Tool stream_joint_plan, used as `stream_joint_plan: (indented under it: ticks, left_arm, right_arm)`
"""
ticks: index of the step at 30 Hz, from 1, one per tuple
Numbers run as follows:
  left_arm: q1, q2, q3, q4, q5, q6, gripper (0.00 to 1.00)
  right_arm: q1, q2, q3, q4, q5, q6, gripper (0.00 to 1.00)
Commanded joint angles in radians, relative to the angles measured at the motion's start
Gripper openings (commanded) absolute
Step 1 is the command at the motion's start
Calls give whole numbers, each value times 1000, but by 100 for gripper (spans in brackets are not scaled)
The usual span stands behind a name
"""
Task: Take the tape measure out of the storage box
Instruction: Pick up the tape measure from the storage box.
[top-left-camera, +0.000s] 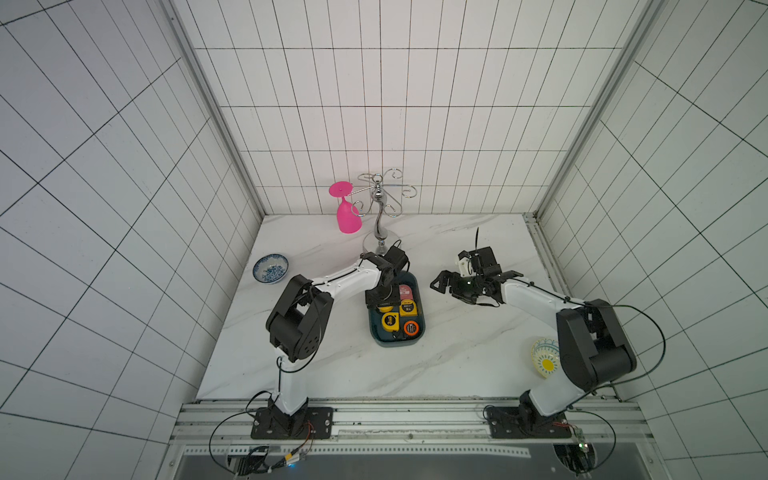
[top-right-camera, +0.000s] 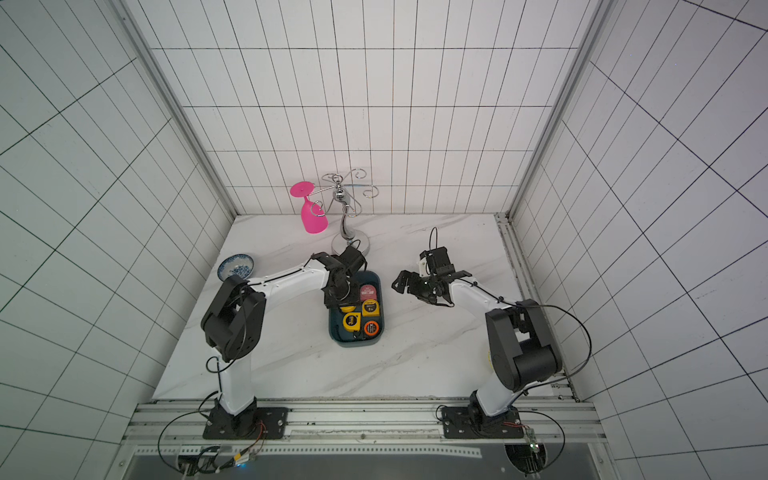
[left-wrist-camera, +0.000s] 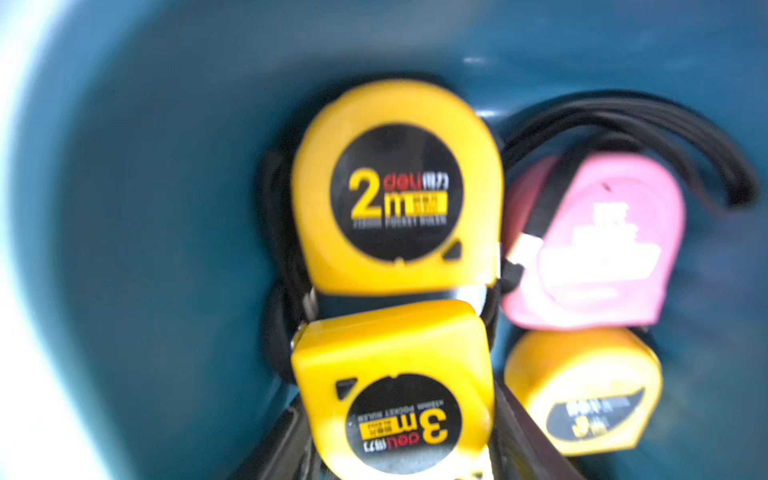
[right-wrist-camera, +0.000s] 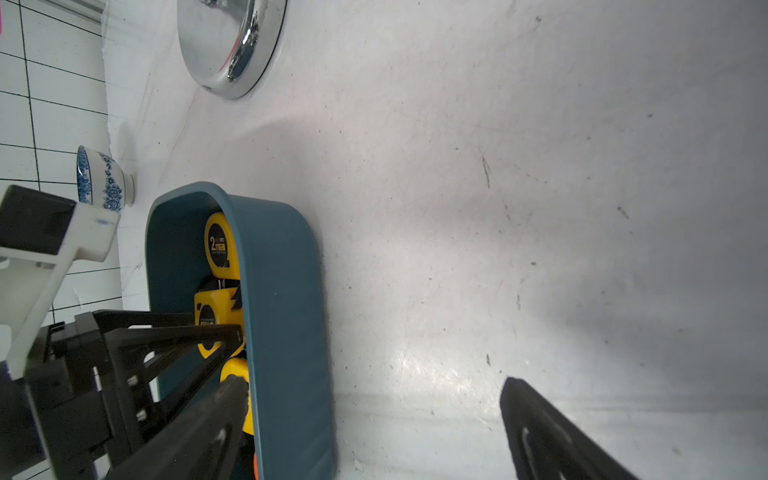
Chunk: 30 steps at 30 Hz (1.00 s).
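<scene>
The teal storage box (top-left-camera: 395, 338) (top-right-camera: 357, 340) lies mid-table with several tape measures inside. My left gripper (top-left-camera: 381, 300) reaches down into its left side. In the left wrist view the gripper (left-wrist-camera: 397, 399) is shut on a yellow "3m" tape measure (left-wrist-camera: 395, 353), one finger pressed against each side. The same tape measure (right-wrist-camera: 212, 316) shows in the right wrist view, pinched between the black fingers (right-wrist-camera: 187, 332) inside the box (right-wrist-camera: 286, 332). My right gripper (top-left-camera: 444, 286) (right-wrist-camera: 374, 384) hovers open to the right of the box, holding nothing.
Also in the box are a yellow "2m" tape (left-wrist-camera: 395, 187), a pink one (left-wrist-camera: 594, 249), another yellow one (left-wrist-camera: 582, 390) and an orange one (top-left-camera: 411, 328). A chrome rack (top-left-camera: 380, 216) with a pink glass (top-left-camera: 347, 212) stands behind. A blue-white bowl (top-left-camera: 270, 269) sits far left, a yellow bowl (top-left-camera: 544, 357) near right.
</scene>
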Motion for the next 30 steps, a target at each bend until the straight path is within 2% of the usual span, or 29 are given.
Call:
stream_joint_plan:
  ticks: [1,9,16,25,30]
  left_arm:
    - [-14,-74,-12,-16,-12,-21,7]
    - [-26,-167,-7,-52,-24,-46,2]
    - [-32,-223,61,-79,-46,-65,0]
    - [-47,-215,179,-74,-83,-100,0]
    - [-55,-185,213,-18,-147,-183,0]
  right_arm:
    - [-7,-2,-4,7,-14,6,99]
    - [-4,-19,-7,13,-22,10,99]
    - [0,-59,-34,49,-34,20,99]
    - [19,-188,-113,106,-50,28,99]
    - [38,-283,-180,183,-51,48,99]
